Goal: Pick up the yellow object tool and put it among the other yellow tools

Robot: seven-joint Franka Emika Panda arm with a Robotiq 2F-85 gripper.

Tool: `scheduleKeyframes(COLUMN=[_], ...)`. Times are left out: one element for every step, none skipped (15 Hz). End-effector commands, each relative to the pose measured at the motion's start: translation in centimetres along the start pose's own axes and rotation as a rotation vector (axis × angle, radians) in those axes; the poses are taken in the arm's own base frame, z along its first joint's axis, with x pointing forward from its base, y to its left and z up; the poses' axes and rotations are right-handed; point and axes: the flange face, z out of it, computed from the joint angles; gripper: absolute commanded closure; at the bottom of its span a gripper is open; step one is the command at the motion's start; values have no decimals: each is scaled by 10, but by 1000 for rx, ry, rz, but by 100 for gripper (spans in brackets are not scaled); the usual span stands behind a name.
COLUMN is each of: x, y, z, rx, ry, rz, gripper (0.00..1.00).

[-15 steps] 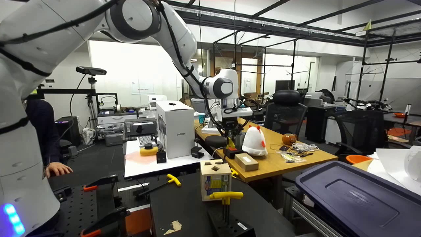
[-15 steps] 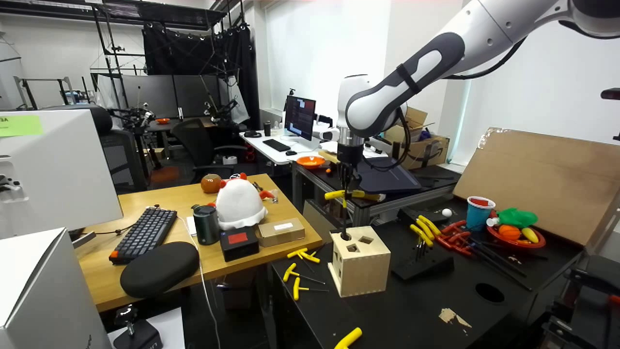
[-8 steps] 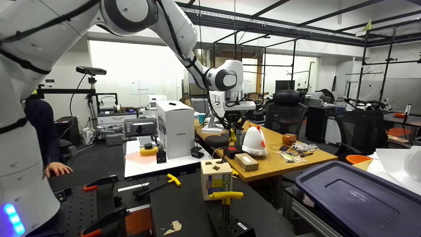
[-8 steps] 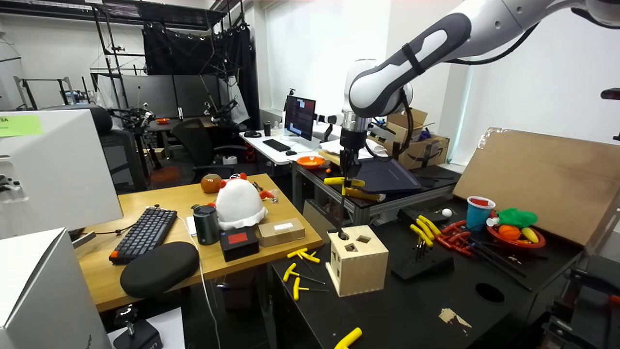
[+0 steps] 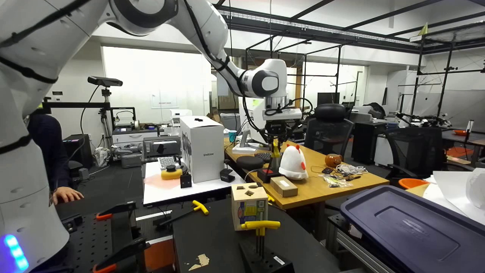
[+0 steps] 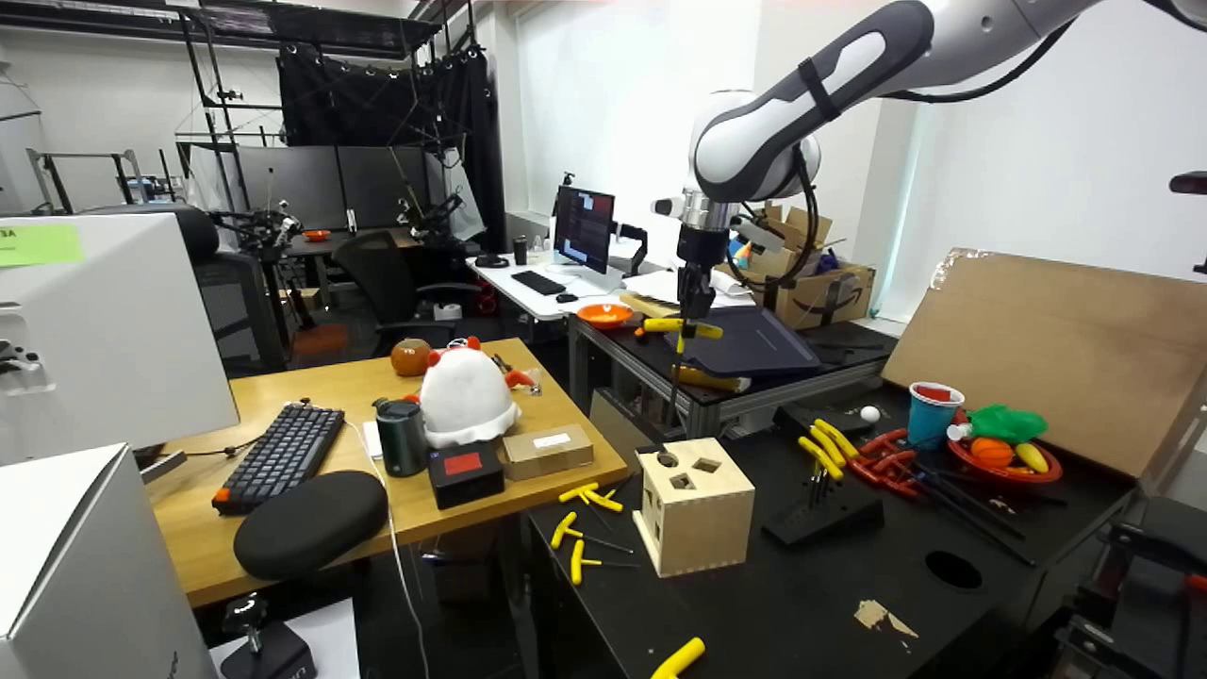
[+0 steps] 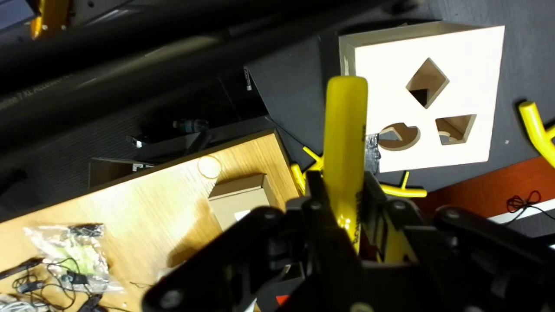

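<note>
Yellow tool [image 6: 665, 324] is up in the air, held by the gripper [image 7: 345, 184]. Grip: clamped across the tool's T-handle, one finger each side in the wrist view, jaws apart by just the handle's thickness. Handle roughly level, dark shaft pointing down. In an exterior view the shaft end shows above the top of the wooden box [image 6: 702, 514] with a gap in between; can't tell if it's directly over the box. Wrist view doesn't help there, handle hides the shaft.

Wooden box stands upright on the black table [image 6: 792, 613], cut-out holes in its top face. Other yellow tools [image 6: 564, 531], at least three, lie loose on the table just left of the box as seen in that exterior view. Held tool is well apart from them.

Right of the box, same view: black stand [image 6: 822, 519] with yellow handles [image 6: 820, 457] sticking up, shafts going down into it. One lone handle [image 6: 679, 655], also yellow, at the near edge, cut off by the frame. Far right: blue cup [image 6: 929, 426] and red bowl [image 6: 1007, 477] with an orange ball [image 6: 992, 451] in it. Far left: wooden desk [image 6: 325, 382] with white plush [image 6: 464, 401] and small cardboard box [image 6: 549, 453], the two near each other.
</note>
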Motion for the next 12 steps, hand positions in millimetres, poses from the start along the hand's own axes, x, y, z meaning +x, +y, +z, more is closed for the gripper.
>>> scheduleKeyframes(x=[-11, -13, -15, -17, -18, -20, -21, -22, -24, -26, -29, -34], y=[-3, -2, -3, -4, -5, -6, -7, -8, -8, -8, -6, -4], z=[-18, -18, -17, -17, -17, -18, -18, -19, -20, -22, -25, -27], rx=[-35, -39, -42, -40, -34, -29, -24, -23, -21, -24, -30, -32], ry=[-35, -42, -49, -55, -58, -58, -60, -62, -62, -64, -70, -70], rz=[45, 54, 59, 62, 65, 65, 67, 72, 79, 87, 104, 125], gripper=[94, 94, 94, 94, 94, 94, 94, 94, 94, 94, 94, 94])
